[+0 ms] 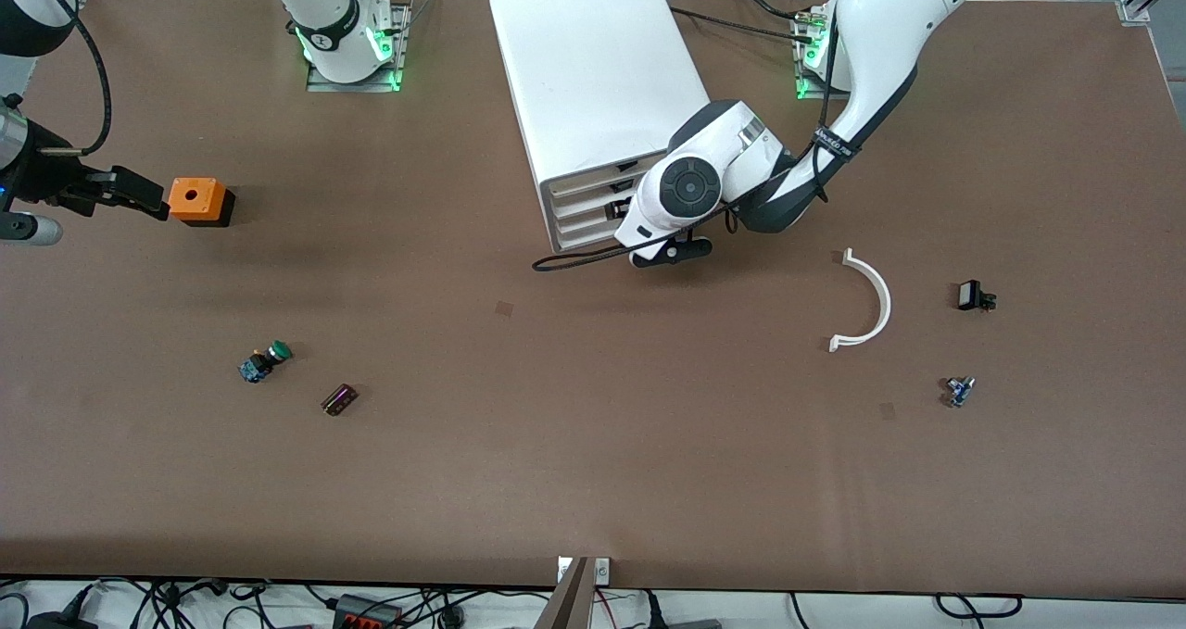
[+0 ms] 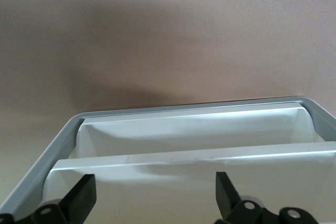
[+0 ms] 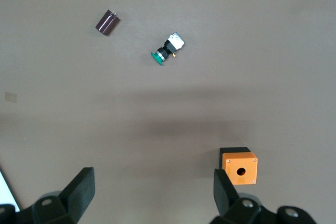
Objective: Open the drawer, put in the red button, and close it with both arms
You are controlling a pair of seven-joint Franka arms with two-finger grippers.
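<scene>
Two white jointed arms [image 1: 871,45], black bands, trailing black cables, green-lit bases, black grippers [image 2: 152,203].

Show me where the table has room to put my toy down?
Biggest bare patch: mid-table, between the dark cylinder and the white curved piece. Also bare: the strip nearest the front camera. It is crowded in front of the cabinet, where the left gripper is at the drawers.
</scene>
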